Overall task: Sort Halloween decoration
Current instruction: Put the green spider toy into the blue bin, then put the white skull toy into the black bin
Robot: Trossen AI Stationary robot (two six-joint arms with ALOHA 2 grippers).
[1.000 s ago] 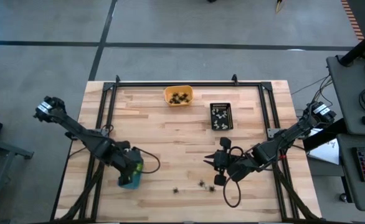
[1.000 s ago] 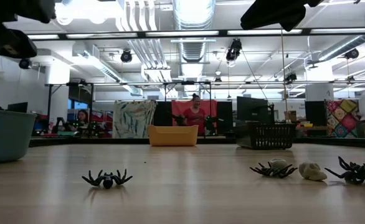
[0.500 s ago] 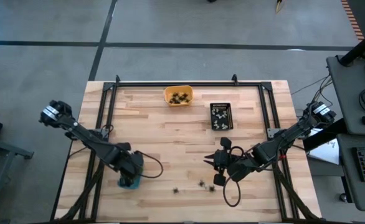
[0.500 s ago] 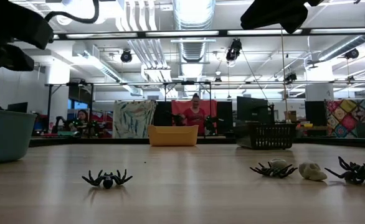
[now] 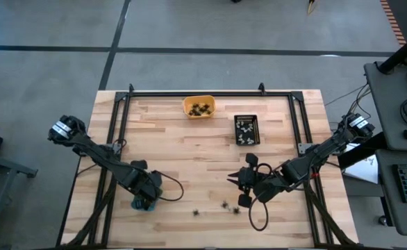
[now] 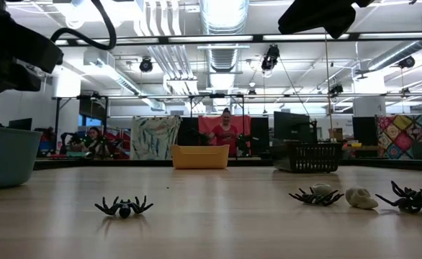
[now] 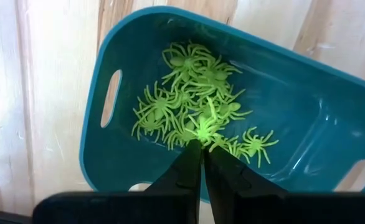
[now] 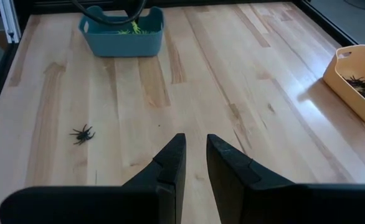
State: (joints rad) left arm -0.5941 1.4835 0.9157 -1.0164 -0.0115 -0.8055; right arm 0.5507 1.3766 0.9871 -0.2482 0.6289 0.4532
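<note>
Risk: left claw (image 7: 202, 155), clenched over the blue tray (image 7: 307, 81), may still pinch a green spider (image 7: 202, 127); right claw (image 8: 195, 155), slightly parted, holds nothing.

The high view looks straight down on the whole tabletop (image 5: 189, 149); the low view skims it towards the far edge. Both wrist views share the blue tray (image 7: 294, 93), seemingly close beneath the left one.

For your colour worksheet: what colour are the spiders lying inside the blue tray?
Lime green. The spiders in the blue tray show best in the left wrist view.
</note>
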